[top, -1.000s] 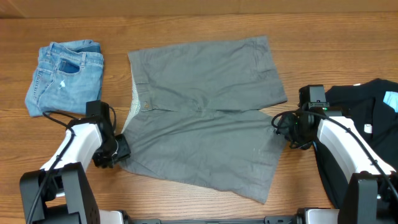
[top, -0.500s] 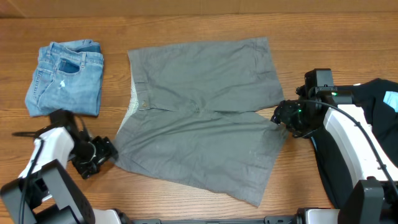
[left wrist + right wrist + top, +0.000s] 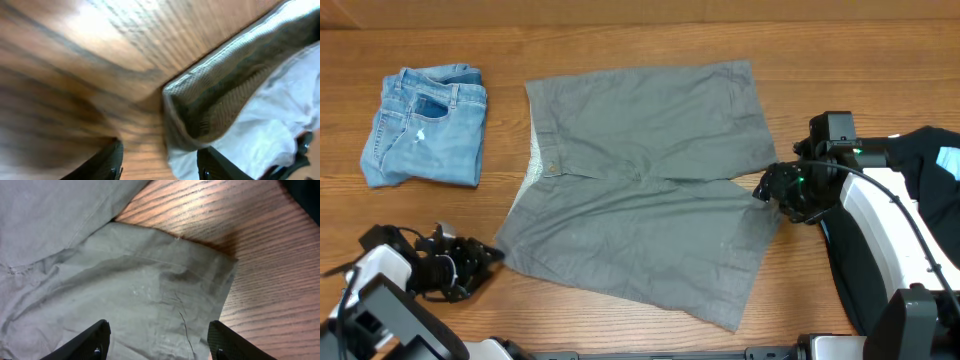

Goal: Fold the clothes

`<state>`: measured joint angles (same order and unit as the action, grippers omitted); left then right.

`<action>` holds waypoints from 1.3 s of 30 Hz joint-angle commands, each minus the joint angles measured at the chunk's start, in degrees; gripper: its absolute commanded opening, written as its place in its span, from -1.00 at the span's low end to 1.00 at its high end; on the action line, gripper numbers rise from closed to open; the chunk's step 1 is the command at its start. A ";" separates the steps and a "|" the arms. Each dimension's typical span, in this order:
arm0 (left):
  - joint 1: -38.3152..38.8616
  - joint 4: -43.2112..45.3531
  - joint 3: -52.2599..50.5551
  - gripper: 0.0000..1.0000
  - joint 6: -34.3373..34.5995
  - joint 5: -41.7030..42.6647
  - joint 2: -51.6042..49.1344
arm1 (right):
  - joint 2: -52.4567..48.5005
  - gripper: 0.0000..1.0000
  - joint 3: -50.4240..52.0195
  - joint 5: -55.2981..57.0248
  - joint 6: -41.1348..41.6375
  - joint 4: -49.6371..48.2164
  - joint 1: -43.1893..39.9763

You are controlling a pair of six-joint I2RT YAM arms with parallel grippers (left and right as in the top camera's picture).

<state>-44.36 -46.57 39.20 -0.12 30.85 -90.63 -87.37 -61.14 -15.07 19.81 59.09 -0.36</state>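
Note:
The grey-khaki shorts (image 3: 640, 180) lie spread flat in the middle of the table, waistband to the left. My left gripper (image 3: 480, 262) is open, low at the front left, just off the shorts' waistband corner (image 3: 210, 100); that wrist view is blurred. My right gripper (image 3: 768, 188) is open above the near leg's hem corner (image 3: 200, 280) at the right. Folded light-blue denim shorts (image 3: 425, 125) lie at the back left. The black top (image 3: 910, 190) lies at the right edge, partly under my right arm.
The wooden table (image 3: 620, 40) shows bare along the back and at the front left. The ribbed inside of the waistband shows in the left wrist view.
My left arm has drawn back left and toward the front, off the shorts' waistband corner. My right gripper shifted slightly up beside the hem. The shorts' near edge moved a little.

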 commanded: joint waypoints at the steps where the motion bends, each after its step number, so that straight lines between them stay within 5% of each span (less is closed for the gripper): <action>1: -0.31 8.79 -6.10 0.06 -1.57 2.16 0.74 | 0.92 0.33 -1.22 -0.50 -0.33 -0.24 -0.04; 13: -0.31 20.68 -12.52 0.00 -1.05 7.82 0.74 | 0.92 0.34 -1.20 -0.48 -0.07 -0.24 -0.04; 21: -0.31 18.49 -11.06 -0.60 -1.29 10.86 0.76 | 0.92 0.34 -1.18 -0.46 4.92 1.31 -0.04; 25: -0.31 12.92 -7.48 -0.71 -1.70 8.79 0.90 | 0.90 0.33 -1.09 0.00 8.52 3.96 -0.04; 39: -0.24 3.28 -1.16 -0.60 -5.88 8.98 9.18 | 0.90 0.17 14.84 -4.24 19.26 7.78 -0.15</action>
<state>-44.73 -42.76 36.91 -3.68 40.23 -82.70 -87.37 -49.36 -15.70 36.62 67.46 -0.38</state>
